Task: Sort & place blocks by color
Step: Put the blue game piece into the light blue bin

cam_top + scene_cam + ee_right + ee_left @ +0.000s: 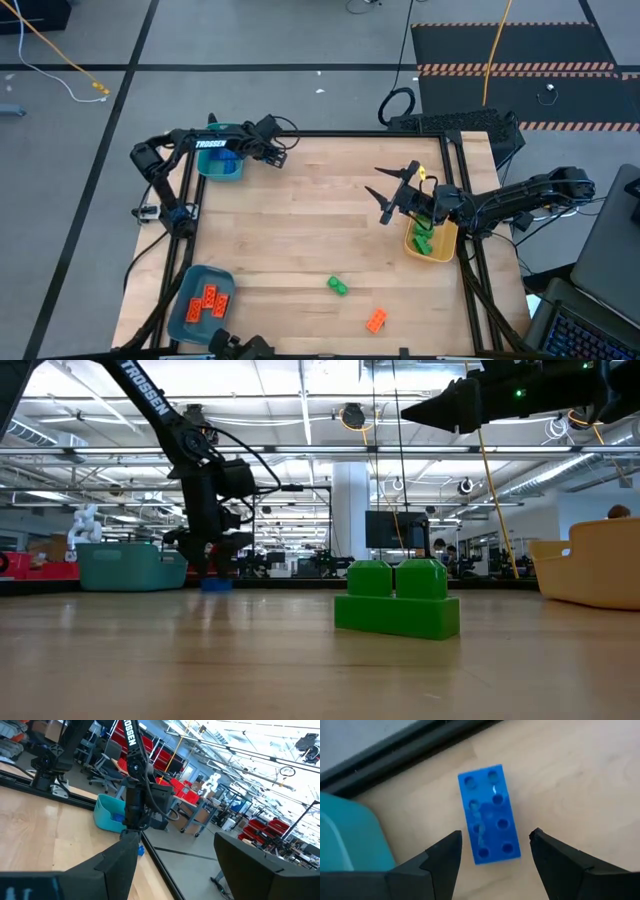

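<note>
You have a pale wooden table (300,230) with black rails, and three bins on its edges. The teal rectangular plastic bin at the far left corner (222,165) holds blue; the grey-blue plastic bin at the near left corner (190,290) holds a cluster of orange studded bricks (210,300); the yellow-orange plastic bin on the right edge (445,240) holds green studded bricks (424,243).

By my reading you are well past halfway, with three loose pieces still to sort. A green studded plastic brick (337,286) and an orange studded plastic brick (376,320) lie near the front edge, well apart from any bin. A blue two-by-four studded plastic brick (489,815) lies flat on the wood just beside the teal bin.

Your left gripper (495,857) hangs directly over that blue brick with its dark fingers (445,862) spread to either side and not touching it, so nothing is held yet. Your right gripper (385,195) hovers over the table beside the yellow-orange bin, claw apart and empty.

The only writing you can read is white "TROSSEN" lettering on the left arm (145,398).
</note>
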### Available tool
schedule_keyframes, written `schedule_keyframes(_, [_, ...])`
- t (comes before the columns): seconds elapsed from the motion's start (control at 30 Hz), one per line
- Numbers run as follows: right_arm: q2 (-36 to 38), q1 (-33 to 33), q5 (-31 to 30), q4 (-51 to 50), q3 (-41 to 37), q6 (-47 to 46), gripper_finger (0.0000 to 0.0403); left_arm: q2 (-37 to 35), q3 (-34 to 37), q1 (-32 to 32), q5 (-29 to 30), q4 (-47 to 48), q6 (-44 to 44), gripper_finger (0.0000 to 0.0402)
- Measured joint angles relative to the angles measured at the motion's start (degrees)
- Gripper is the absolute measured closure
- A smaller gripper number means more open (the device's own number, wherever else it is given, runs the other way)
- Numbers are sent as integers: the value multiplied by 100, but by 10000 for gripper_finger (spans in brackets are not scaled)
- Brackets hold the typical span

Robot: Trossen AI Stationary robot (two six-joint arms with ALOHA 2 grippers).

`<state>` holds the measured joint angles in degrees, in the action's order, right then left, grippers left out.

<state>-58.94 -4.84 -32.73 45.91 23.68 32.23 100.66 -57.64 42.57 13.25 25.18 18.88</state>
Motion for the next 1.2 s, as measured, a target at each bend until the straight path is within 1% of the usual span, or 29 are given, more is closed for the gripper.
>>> schedule_keyframes(0.7, [0, -11, 0, 11, 0, 0, 149, -41, -1, -140, -196, 0, -77, 167])
schedule_keyframes(0.77, [0, -11, 0, 9, 0, 2, 149, 51, -5, -140, -287, -137, -117, 167])
schedule_keyframes(0.9, [0, -11, 0, 9, 0, 0, 149, 262, -34, -135, -315, -88, -31, 167])
schedule_keyframes(0.97, [0, -15, 0, -2, 0, 0, 149, 369, -20, -128, -447, -65, 111, 167])
schedule_keyframes(1.2, [2, -15, -5, -22, 0, 0, 149, 403, -22, -136, -525, -29, 235, 167])
